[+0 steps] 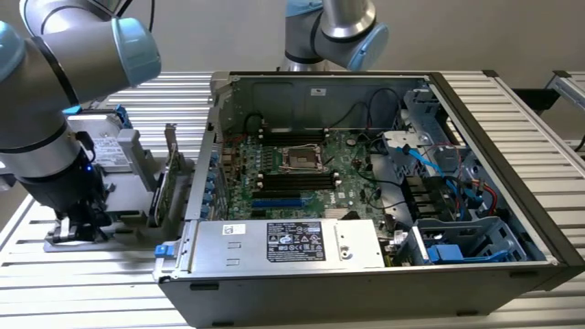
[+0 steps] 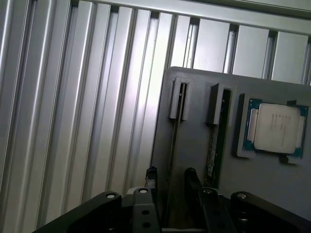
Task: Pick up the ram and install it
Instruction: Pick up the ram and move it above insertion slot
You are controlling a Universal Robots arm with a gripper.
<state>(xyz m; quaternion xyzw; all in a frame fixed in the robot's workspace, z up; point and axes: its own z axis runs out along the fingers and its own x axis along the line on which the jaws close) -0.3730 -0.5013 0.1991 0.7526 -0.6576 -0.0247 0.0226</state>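
Note:
A ram stick (image 2: 174,141) stands on edge in a slot of the grey holder plate (image 2: 194,160), dark and thin. A second ram stick (image 2: 213,145) stands in the neighbouring slot. My gripper (image 2: 171,182) is open, with one black fingertip on each side of the first stick's near end and not touching it. In the exterior view the gripper (image 1: 78,226) hangs low over the holder (image 1: 92,243) at the exterior view's left, beside the open computer case (image 1: 494,274). Black memory slots (image 1: 297,181) lie on the green motherboard (image 1: 347,168).
A processor chip (image 2: 274,127) sits in a recess of the holder next to the sticks. A taller green expansion card (image 1: 169,178) stands upright between the holder and the case wall. A second robot arm (image 1: 333,27) stands behind the case. The ribbed aluminium table (image 2: 73,97) surrounds the holder.

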